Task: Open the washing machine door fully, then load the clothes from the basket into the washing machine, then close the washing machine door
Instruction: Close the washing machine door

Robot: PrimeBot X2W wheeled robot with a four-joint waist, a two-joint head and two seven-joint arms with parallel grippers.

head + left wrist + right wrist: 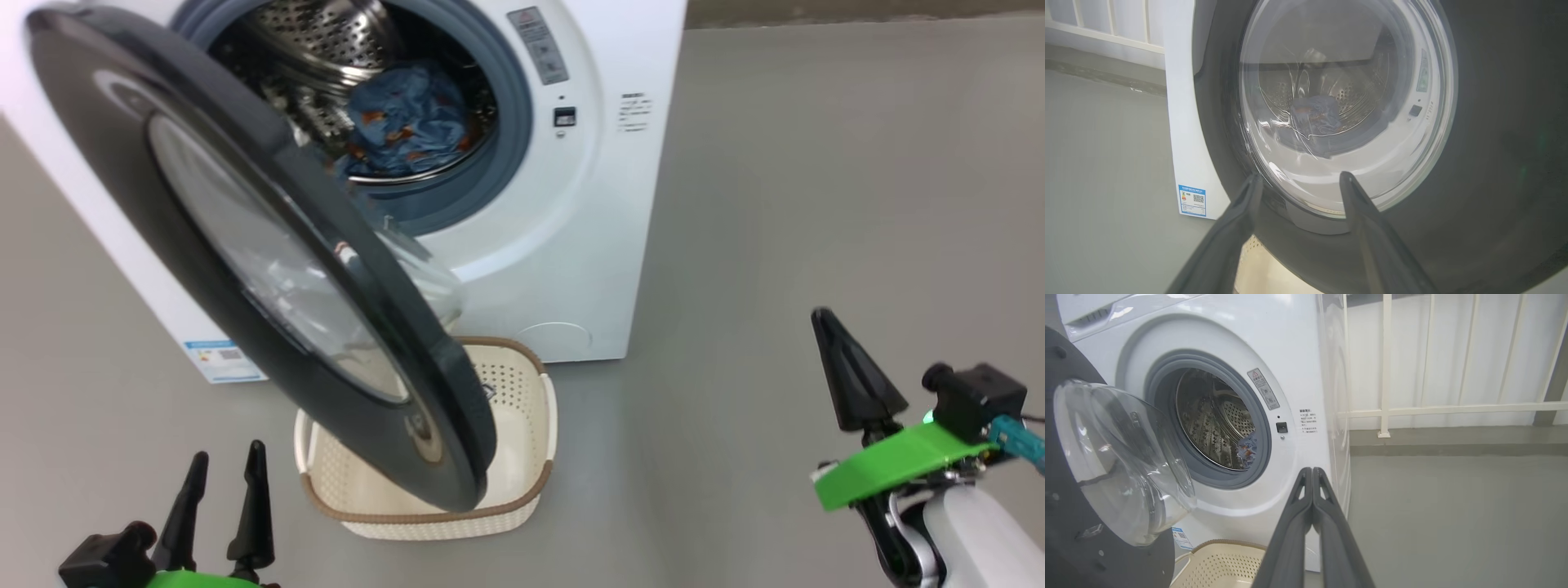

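Washing machine far left, drum exposed; washing machine door swung out toward the near side, overhanging the basket; basket on the floor just before the machine, looks empty where visible; clothes lie in the drum. Left gripper near left, fingers apart, facing the door's outer face, contact unclear; right gripper near right, fingers pressed together, empty, well apart from the door. Judgement: loading done, closing in hand; next: push the outer face toward the machine until it latches.
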